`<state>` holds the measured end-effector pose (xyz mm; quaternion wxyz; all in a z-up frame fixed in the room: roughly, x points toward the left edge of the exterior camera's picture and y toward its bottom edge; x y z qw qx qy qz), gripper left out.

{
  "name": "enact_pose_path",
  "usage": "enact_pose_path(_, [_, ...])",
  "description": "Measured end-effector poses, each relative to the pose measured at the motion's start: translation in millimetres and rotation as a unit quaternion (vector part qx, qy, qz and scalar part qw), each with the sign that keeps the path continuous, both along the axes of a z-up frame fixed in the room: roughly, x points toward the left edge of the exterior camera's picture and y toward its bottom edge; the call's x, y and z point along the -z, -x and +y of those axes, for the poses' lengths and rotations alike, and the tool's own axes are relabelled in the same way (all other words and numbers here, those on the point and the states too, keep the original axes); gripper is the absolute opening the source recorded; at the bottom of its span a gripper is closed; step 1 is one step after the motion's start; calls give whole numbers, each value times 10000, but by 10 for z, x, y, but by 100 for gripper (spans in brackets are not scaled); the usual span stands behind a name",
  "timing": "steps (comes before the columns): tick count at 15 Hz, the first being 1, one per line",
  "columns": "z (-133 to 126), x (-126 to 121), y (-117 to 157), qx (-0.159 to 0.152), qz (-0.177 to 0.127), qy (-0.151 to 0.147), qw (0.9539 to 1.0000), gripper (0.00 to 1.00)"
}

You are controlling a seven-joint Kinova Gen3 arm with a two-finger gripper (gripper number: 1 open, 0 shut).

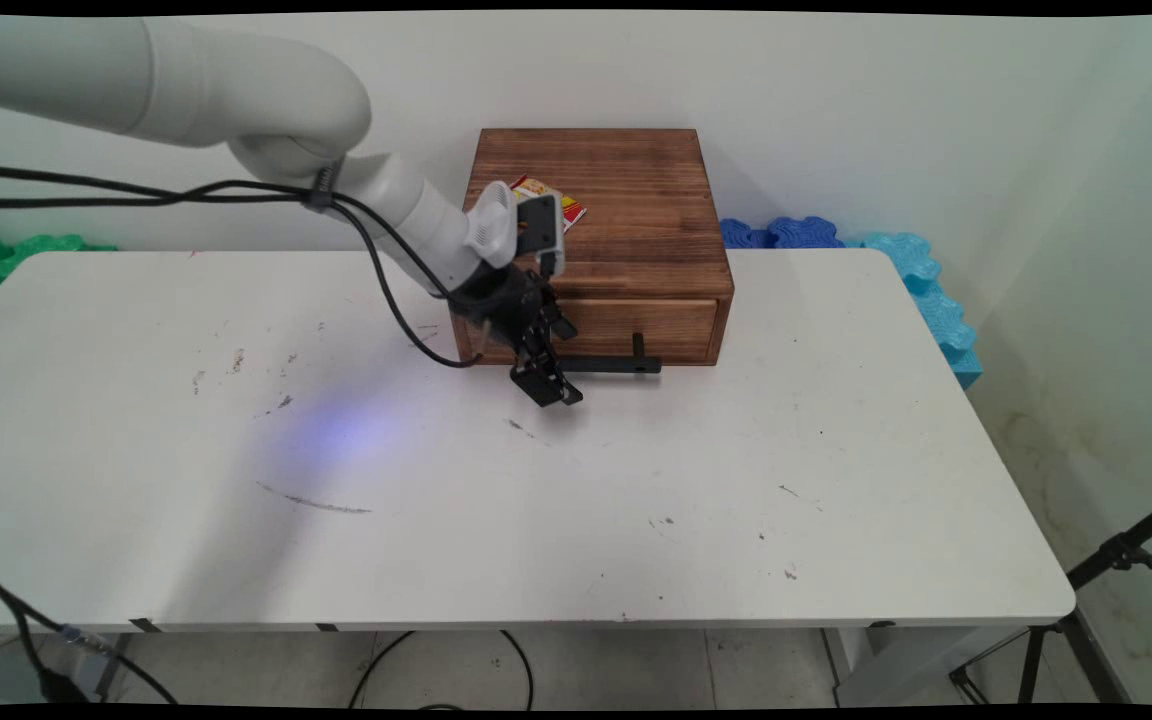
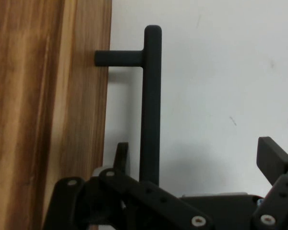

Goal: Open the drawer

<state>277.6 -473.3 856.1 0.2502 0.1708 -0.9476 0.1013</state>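
White scuffed table (image 1: 636, 500), brown wooden drawer box (image 1: 626, 215) by wall, black two-finger gripper (image 1: 548, 385) spread wide around its black bar handle (image 2: 150, 105), not clamped.

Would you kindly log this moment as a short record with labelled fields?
gripper: black gripper, open, one finger on each side of the handle bar, not closed on it
handle: black bar handle on the drawer front
box: brown wooden drawer box at the table's far edge, drawer looks shut
on box: small red and yellow packet
table: white table
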Motion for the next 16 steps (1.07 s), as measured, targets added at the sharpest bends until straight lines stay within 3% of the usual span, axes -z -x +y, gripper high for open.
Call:
enact_pose_path(6, [-76, 256, 92, 87, -93, -20, 9999, 100])
enact_pose_path(16, [-13, 455, 241, 248, -73, -57, 9996, 100])
